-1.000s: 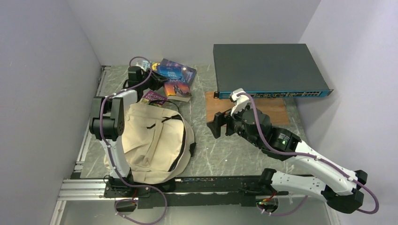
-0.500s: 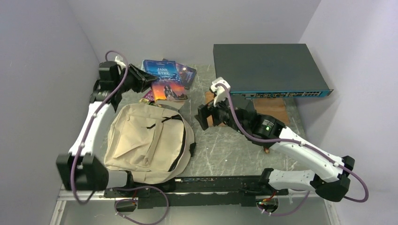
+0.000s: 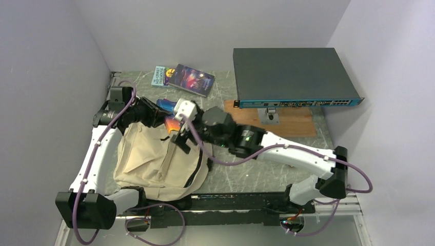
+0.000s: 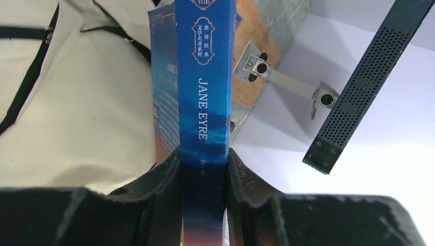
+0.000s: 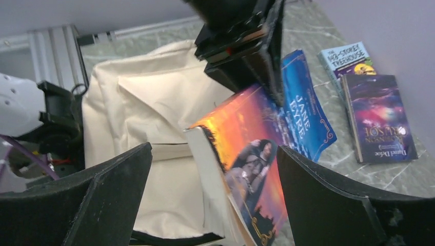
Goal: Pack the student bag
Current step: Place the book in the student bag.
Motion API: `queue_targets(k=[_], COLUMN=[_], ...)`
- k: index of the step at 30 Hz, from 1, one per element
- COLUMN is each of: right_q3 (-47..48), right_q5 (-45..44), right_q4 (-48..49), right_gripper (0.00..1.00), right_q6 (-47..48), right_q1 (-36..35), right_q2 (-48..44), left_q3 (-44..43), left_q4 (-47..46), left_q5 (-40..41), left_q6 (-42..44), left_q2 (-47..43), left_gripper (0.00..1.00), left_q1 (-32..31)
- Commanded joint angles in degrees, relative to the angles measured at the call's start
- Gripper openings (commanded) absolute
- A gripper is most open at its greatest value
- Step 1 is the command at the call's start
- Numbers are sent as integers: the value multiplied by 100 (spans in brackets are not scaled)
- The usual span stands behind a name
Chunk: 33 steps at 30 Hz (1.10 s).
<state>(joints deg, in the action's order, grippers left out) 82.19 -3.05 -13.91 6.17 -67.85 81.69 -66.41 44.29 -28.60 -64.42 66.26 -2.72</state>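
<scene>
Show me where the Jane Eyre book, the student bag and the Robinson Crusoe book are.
Jane Eyre book [image 4: 208, 102]: left wrist view, on its blue spine.
student bag [image 5: 128, 105]: right wrist view, on its cream fabric.
Robinson Crusoe book [image 5: 377, 115]: right wrist view, on its cover.

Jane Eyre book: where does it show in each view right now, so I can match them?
Top external: Jane Eyre book left of centre, at the student bag's far edge.
Left wrist: the book at centre, spine clamped in the left tool.
Right wrist: the book right of centre, beside the orange-cover book.
Shared landmark: the student bag, in all three.
</scene>
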Motion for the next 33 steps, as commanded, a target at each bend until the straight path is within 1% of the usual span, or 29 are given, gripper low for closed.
queue_targets(k=[1, 3, 5, 7, 9, 10, 14, 15, 18, 19, 20, 21, 22, 23, 25, 26, 28, 29, 30, 32, 33], right_q3=[-306, -414, -495, -457, -454, -502, -824, -906, -1102, -1169, -1227, -1265, -1287, -1304, -1384, -1420, -1534, -1625, -1733, -1940, -2039], right_q5=[-1422, -2203, -2772, -3005, -3212, -3393, -3998, -4031, -3959, -3958, -3963, -3960, -3951, -3961, -3920, -3797, -3371, -3115, -2862, -2300, -2053], right_q4=[761, 976, 1155, 1132, 1109, 1166, 1630, 1712, 1893, 1960, 2026, 2054, 2059, 2040, 1937, 1777, 1457, 1286, 1154, 894, 770], right_gripper=[94, 94, 94, 93, 90, 87, 69, 66, 62, 58, 51, 38, 15, 0, 0, 0, 0, 0, 0, 0, 0], right_q6=[500, 665, 893, 1196, 1378, 1430, 1548, 1529, 1371, 1323, 1275, 1215, 1139, 1031, 721, 411, -149, -397, -654, -1086, -1245], right_q1=[-508, -564, -574, -571, -605, -629, -747, -761, -773, -773, -773, -773, -765, -764, -747, -716, -600, -519, -430, -232, -125], right_q2=[304, 460, 623, 798, 959, 1006, 1044, 1023, 927, 909, 891, 859, 805, 737, 502, 332, -113, -386, -667, -1173, -1387], left_q3=[-17, 70, 186, 247, 254, 252, 232, 223, 201, 196, 192, 183, 195, 218, 329, 372, 388, 356, 282, 77, -19], left_q4=[-440, -478, -594, -584, -526, -519, -523, -527, -554, -587, -629, -696, -825, -988, -1762, -2210, -2635, -2612, -2406, -1766, -1462], left_q5=[-498, -710, -943, -977, -904, -882, -830, -824, -839, -859, -884, -907, -910, -923, -1202, -1482, -2123, -2204, -2122, -1582, -1142], left_q6=[-535, -521, -556, -548, -544, -558, -637, -648, -724, -764, -787, -791, -768, -688, -252, 51, 661, 1003, 1384, 2278, 2714], left_q2=[-441, -371, -315, -310, -351, -377, -459, -481, -524, -538, -570, -609, -652, -709, -812, -843, -870, -923, -987, -1153, -1239], left_gripper=[0, 0, 0, 0, 0, 0, 0, 0, 0, 0, 0, 0, 0, 0, 1, 12, 48, 64, 76, 89, 92], left_q1=[-18, -10, -14, -18, -10, -9, -9, -9, -9, -9, -11, -9, -17, -18, -26, -34, -74, -139, -217, -490, -680])
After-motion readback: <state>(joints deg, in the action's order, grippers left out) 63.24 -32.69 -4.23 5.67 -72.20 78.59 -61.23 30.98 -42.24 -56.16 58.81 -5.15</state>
